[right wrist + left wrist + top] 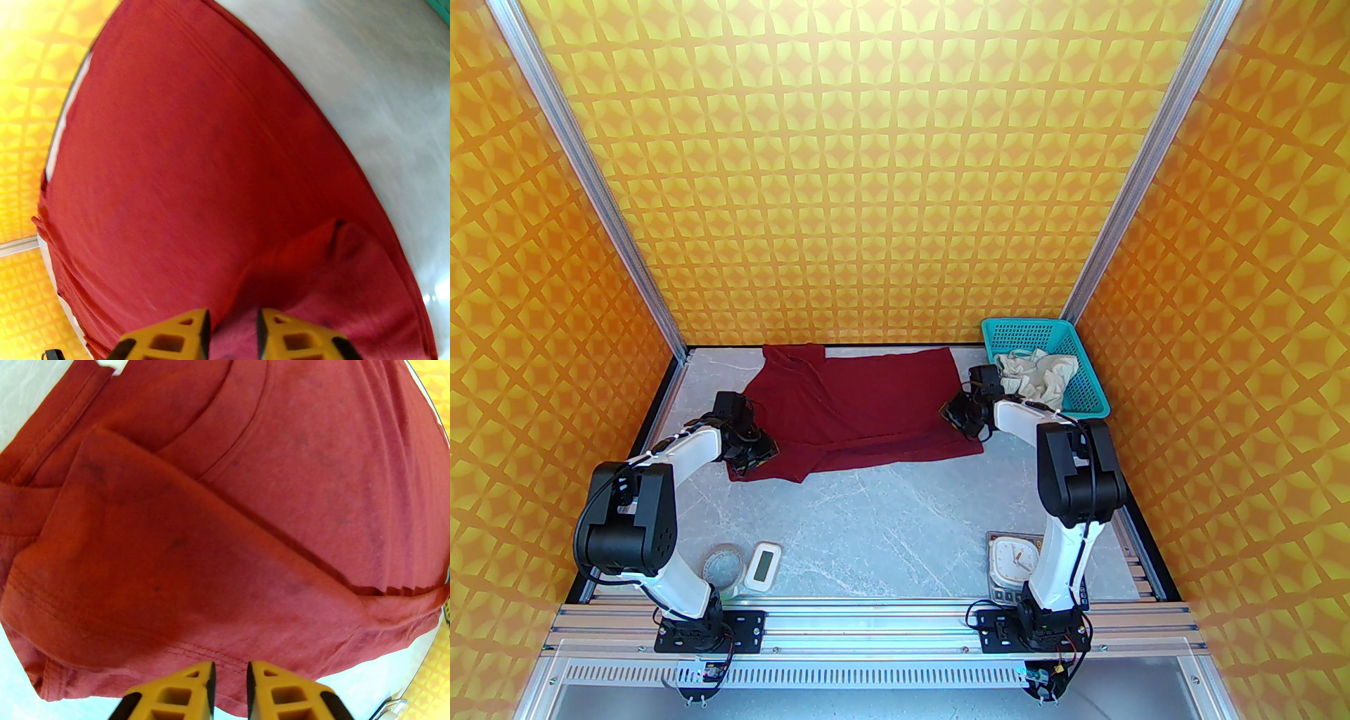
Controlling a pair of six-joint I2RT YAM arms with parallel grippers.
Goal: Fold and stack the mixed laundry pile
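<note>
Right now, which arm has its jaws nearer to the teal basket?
Right. The right arm has its jaws at the right edge of the dark red shirt, just beside the teal basket. The left arm has its jaws at the shirt's near-left corner, far away.

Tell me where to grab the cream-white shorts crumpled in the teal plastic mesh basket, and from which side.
Pinch a raised fold near the middle of the cream-white shorts, coming straight down from above. The teal plastic mesh basket walls them in, so a sideways approach would likely hit its rim.
</note>
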